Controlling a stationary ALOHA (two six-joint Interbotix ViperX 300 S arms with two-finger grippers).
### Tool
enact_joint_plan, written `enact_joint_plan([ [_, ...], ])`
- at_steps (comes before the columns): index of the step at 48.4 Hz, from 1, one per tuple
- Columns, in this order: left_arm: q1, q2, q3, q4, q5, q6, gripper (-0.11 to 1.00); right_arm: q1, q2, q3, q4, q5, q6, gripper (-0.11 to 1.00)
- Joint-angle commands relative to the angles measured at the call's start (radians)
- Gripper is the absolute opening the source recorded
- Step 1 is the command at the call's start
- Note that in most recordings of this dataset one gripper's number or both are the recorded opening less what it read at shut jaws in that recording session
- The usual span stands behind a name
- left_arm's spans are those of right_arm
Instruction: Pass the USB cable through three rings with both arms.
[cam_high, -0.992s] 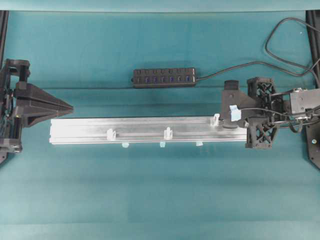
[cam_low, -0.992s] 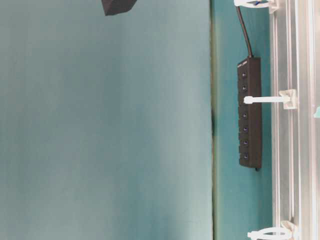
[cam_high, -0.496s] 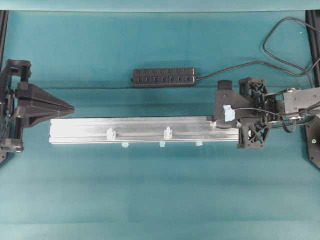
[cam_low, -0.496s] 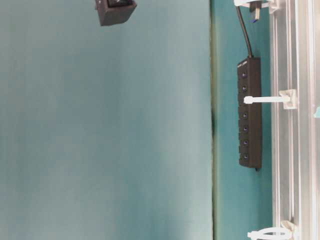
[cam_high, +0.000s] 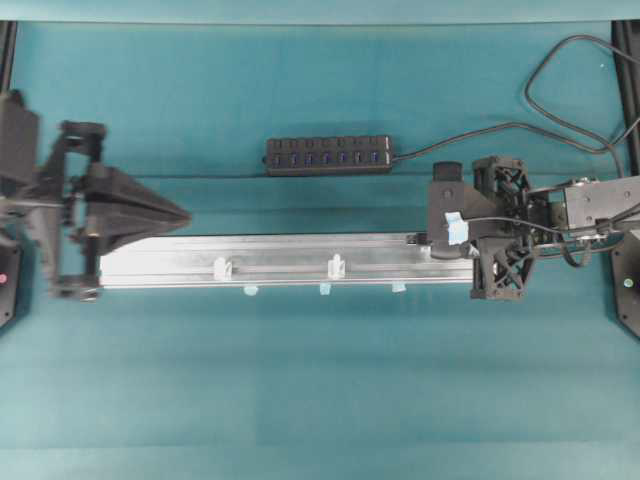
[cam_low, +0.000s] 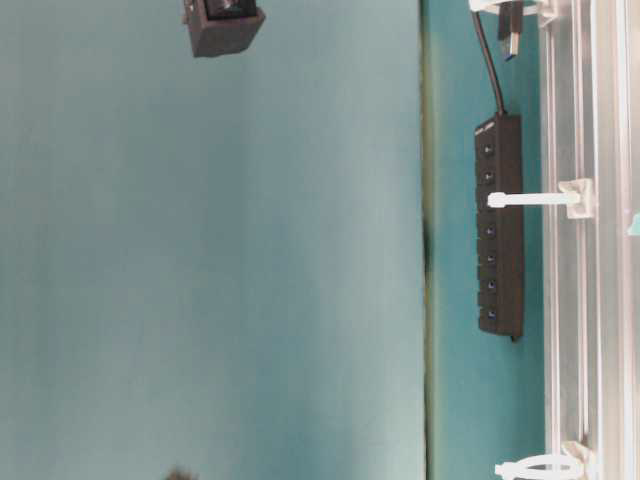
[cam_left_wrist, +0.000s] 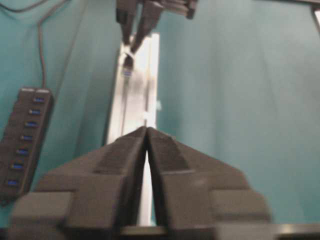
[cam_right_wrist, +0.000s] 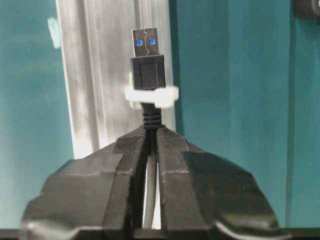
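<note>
1. The aluminium rail lies loose on the counter; a snagged pull could drag it.
2. The left claw, tips nearly together and empty, may miss the handover.
3. The right claw clamps the USB cable; its plug pokes through the first ring and could catch.
</note>
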Motion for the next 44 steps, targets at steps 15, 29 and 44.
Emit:
enact_joint_plan([
  [15,0.046,0.388,-0.235,0.003,-0.067,0.014,0.86,0.003,-0.005,-0.005,0.006,-0.028,0.006,-0.08],
  [29,0.051,0.660,-0.445,0.005,-0.103,0.018,0.82,0.003,-0.005,-0.002,0.008,-0.049,0.011,-0.08],
  [44,0.051,0.793,-0.506,0.005,-0.164,0.017,0.81,0.003,-0.006,0.006,0.008,-0.071,0.031,-0.08],
])
